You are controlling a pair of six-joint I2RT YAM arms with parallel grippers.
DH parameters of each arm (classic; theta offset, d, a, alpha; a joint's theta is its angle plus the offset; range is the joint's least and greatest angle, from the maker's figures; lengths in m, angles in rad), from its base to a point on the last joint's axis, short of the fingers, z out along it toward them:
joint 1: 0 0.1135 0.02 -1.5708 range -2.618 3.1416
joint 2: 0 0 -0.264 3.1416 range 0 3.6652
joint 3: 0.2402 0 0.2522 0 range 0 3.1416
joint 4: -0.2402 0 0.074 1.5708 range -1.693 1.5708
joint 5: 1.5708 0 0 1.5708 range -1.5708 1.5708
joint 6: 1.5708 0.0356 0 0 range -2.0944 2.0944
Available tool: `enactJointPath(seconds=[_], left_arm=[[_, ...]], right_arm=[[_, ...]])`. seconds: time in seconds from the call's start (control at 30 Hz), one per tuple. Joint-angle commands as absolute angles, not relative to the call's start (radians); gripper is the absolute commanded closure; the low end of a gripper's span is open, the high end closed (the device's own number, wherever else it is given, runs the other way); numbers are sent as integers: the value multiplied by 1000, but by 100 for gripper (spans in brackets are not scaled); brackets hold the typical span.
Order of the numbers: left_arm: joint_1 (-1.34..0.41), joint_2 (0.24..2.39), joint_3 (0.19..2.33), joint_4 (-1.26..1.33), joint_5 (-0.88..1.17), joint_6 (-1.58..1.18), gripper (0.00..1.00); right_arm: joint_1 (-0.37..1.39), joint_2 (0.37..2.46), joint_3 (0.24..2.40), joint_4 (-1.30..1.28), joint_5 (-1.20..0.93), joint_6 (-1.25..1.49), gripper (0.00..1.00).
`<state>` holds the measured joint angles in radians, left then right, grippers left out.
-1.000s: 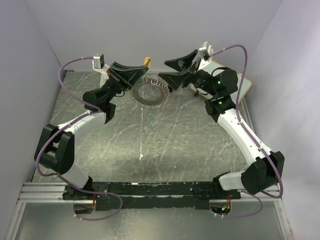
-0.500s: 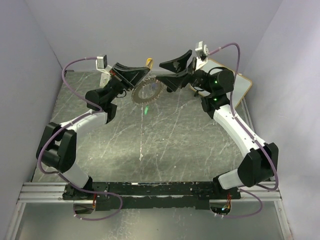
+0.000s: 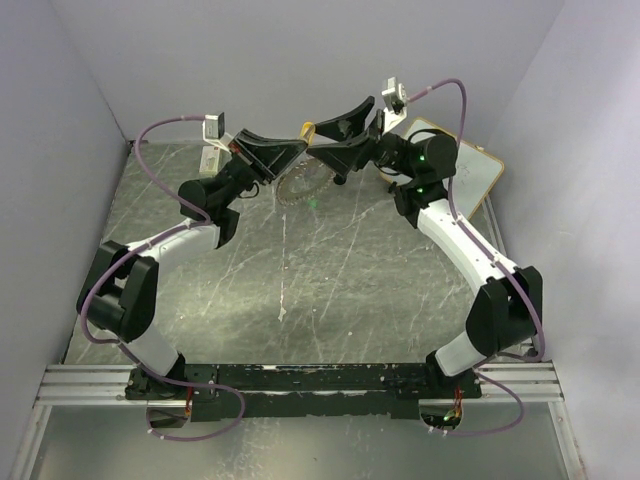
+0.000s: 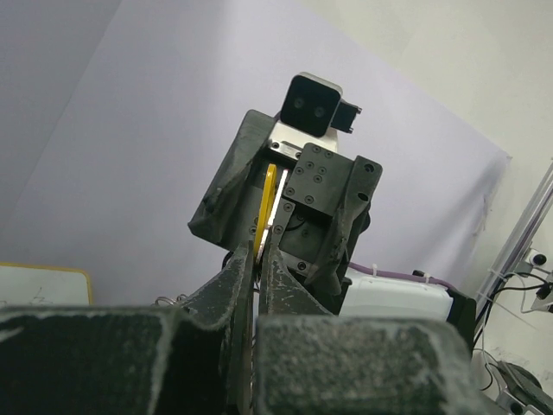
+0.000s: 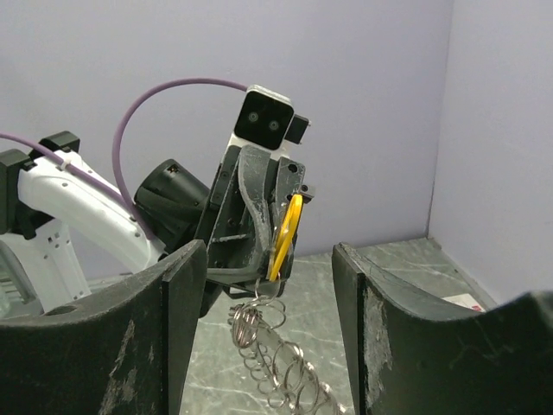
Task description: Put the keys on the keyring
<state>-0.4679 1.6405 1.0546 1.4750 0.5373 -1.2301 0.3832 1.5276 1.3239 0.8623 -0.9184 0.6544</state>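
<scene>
My left gripper (image 3: 292,150) is shut and holds the keyring (image 3: 300,186) by its key, up in the air at the back middle. The ring hangs tilted below the fingers, its wire loops plain in the right wrist view (image 5: 275,359). The yellow-orange key (image 5: 289,226) stands edge-on between the left fingertips; it also shows in the top view (image 3: 308,129) and the left wrist view (image 4: 266,203). My right gripper (image 3: 335,140) faces the left one, open and empty, its jaws wide on either side (image 5: 268,259). A green speck (image 3: 313,203) lies just below the ring; I cannot tell if it hangs there.
A whiteboard (image 3: 472,170) with a tan edge lies at the back right. A small white block (image 3: 209,159) sits at the back left. Purple-grey walls close in on three sides. The marbled grey table (image 3: 330,280) stretches toward the arm bases.
Both grippers have come down slightly and moved toward each other. The keyring has gone from lying nearly flat to hanging steeply. The green speck has shifted with it.
</scene>
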Motion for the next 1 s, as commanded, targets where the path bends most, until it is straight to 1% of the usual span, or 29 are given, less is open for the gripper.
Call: enactJointPath(seconds=[0.0, 0.13, 0.6, 0.8, 0.9, 0.97], left_arm=[[-485, 1643, 1085, 1499, 546, -1226, 93], [-492, 1647, 1092, 1495, 554, -1225, 93], [-514, 1661, 1122, 1482, 567, -1215, 93], [-514, 1668, 1129, 1486, 568, -1218, 93], [-514, 1670, 1131, 1487, 569, -1218, 93], [-514, 1670, 1128, 1491, 567, -1217, 93]], right_arm=[[377, 1547, 1365, 935, -940, 701, 41], [376, 1560, 1371, 957, -944, 717, 42], [376, 1592, 1396, 993, -973, 765, 53], [376, 1594, 1388, 1000, -980, 770, 56], [375, 1600, 1388, 1008, -987, 774, 60], [374, 1603, 1391, 1012, -993, 780, 64]])
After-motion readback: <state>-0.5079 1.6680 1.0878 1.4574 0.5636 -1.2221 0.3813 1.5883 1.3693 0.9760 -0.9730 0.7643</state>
